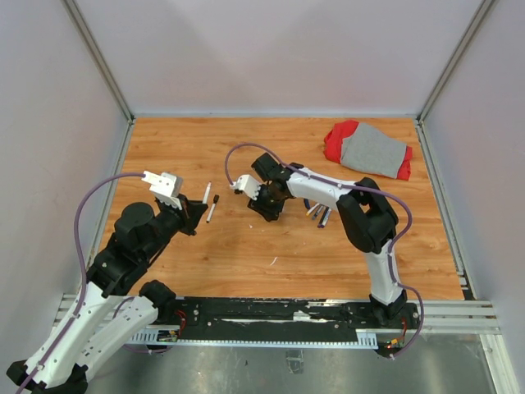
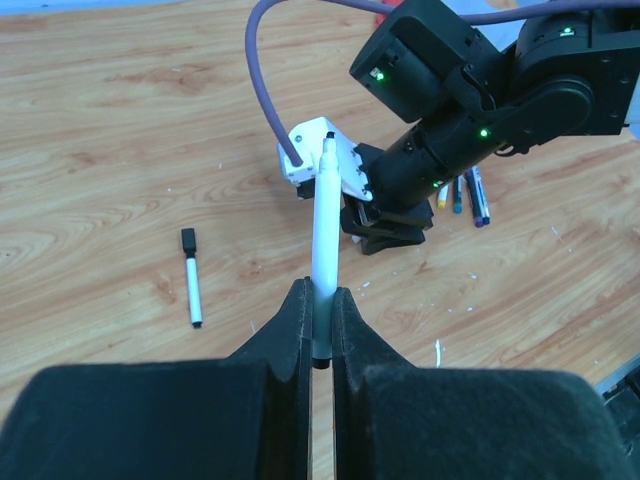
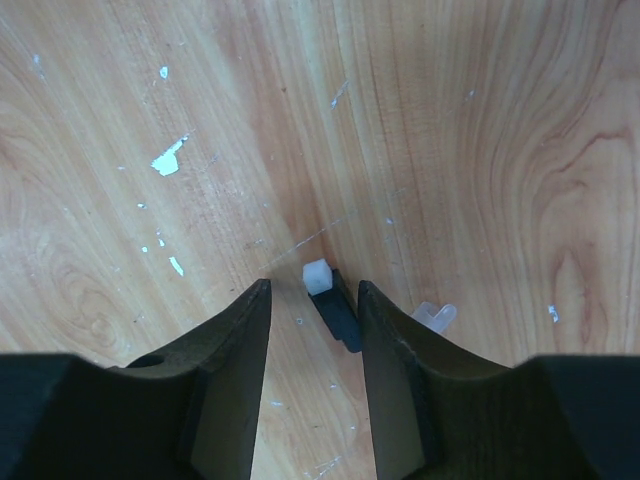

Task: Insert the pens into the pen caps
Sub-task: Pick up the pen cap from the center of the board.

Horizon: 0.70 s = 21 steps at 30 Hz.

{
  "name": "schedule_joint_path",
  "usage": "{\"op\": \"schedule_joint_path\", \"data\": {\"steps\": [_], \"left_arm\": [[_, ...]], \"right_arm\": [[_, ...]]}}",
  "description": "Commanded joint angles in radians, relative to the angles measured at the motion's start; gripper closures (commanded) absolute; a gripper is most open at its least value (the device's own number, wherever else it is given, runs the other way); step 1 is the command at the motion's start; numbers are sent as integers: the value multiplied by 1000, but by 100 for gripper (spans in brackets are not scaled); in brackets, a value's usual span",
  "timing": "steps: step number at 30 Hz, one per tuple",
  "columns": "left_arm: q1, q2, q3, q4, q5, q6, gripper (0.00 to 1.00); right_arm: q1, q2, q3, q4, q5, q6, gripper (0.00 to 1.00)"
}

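My left gripper (image 2: 318, 295) is shut on a white pen (image 2: 324, 240) near its dark lower end; the pen points toward the right arm. It also shows in the top view (image 1: 206, 194), with the left gripper (image 1: 195, 215) at the table's left. Another white pen (image 2: 193, 290) lies on the wood with a black cap (image 2: 187, 238) on its end. My right gripper (image 3: 313, 290) is open and low over the table. A black cap (image 3: 338, 315) with a white end lies between its fingers, against the right one. It sits mid-table in the top view (image 1: 269, 209).
Several more pens (image 1: 318, 213) lie right of the right gripper and show in the left wrist view (image 2: 465, 195). A red and grey cloth (image 1: 369, 152) lies at the back right. A small white scrap (image 1: 273, 261) lies toward the front. A clear plastic bit (image 3: 435, 315) lies beside the right finger.
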Motion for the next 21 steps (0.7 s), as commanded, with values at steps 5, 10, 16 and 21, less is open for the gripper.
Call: {"op": "schedule_joint_path", "data": {"steps": [5,10,16,21], "left_arm": [[6,3,-10,36,14,16,99],[6,1,-10,36,11,16,99],[6,1,-9,36,8,16,99],[6,3,-10,36,4,14,100]], "right_arm": [[40,52,38,-34,109,-6,68],[48,54,35,-39,153,19,77],[50,43,32,-64,185,170,94],[51,-43,-44,-57,190,362,99]]}}
